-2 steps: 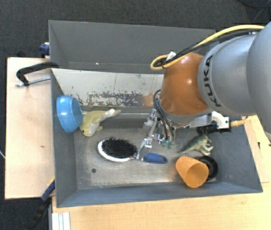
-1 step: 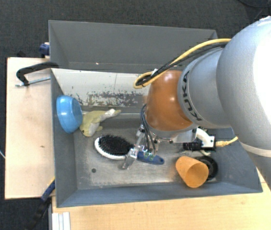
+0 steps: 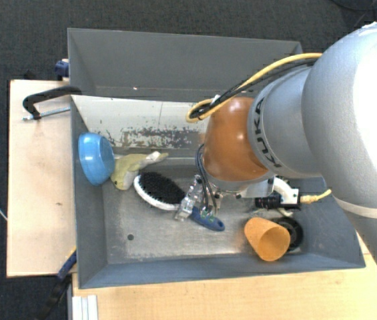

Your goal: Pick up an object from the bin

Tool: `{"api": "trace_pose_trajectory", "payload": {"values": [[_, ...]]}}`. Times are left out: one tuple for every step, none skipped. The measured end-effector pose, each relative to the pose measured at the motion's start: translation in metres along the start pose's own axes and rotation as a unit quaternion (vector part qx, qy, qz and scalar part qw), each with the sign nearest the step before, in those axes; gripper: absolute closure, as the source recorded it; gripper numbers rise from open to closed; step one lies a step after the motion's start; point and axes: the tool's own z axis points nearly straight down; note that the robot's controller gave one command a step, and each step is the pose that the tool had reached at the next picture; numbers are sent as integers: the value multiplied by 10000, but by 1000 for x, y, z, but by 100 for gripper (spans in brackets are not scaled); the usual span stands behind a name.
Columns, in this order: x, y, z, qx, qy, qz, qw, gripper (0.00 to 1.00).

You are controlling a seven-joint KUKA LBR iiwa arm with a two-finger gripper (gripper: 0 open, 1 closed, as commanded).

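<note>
A hairbrush with a black oval head and a white rim is lying in the middle of the bin. Its long axis is running from upper left to lower right. The head is being pointed to the upper left, and what seems to be its blue handle to the lower right. The gripper is being held low over the neck of the brush, where head meets handle. Whether the jaws are released or clenched cannot be told, as they are being crowded by the orange wrist cover above.

One of each thing is being counted: one hairbrush, one blue bowl at the left wall, one pale yellow soft thing just beside it, one orange cup on its side at the lower right, and one black ring behind that cup.
</note>
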Motion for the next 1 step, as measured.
{"api": "trace_pose_trajectory", "payload": {"values": [[-2,11,-162,-7,-3,-6,10000,100]]}}
